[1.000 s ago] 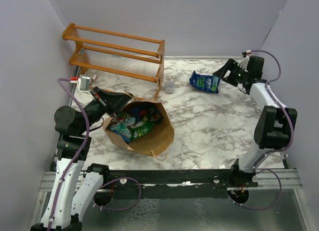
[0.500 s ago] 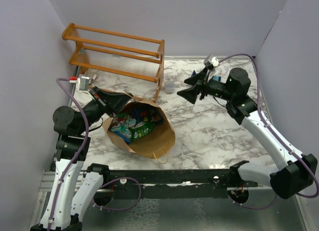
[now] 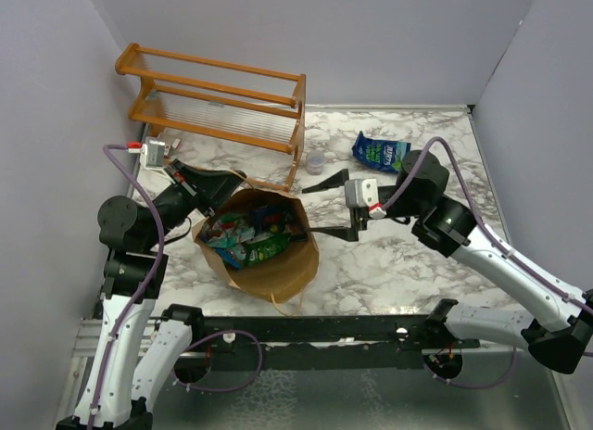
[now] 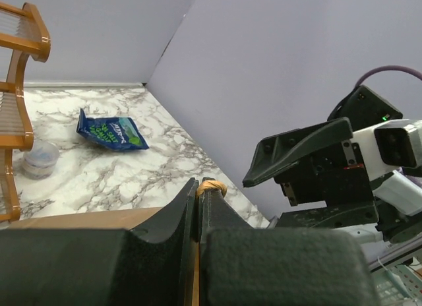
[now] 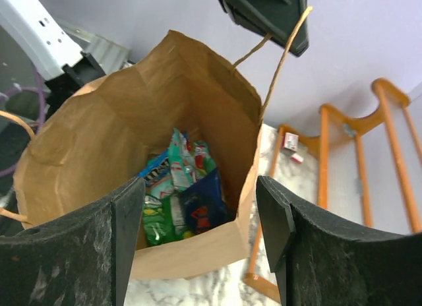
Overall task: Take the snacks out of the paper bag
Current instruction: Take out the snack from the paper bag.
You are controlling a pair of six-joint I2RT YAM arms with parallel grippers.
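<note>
Likely light, crinkly and slippery, the snacks (image 5: pixel 178 194) lie deep in the paper bag (image 3: pixel 278 268); pinch a crimped edge; the left gripper (image 4: pixel 198 190) clamps the bag's rim, the right gripper (image 3: pixel 313 208) hovers wide at its mouth

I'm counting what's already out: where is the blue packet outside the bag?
Top view: the blue packet lies far back on the table, right of the small cup by the orange rack.

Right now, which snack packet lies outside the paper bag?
The blue packet lying alone on the table; the other snacks sit inside the paper bag.
</note>
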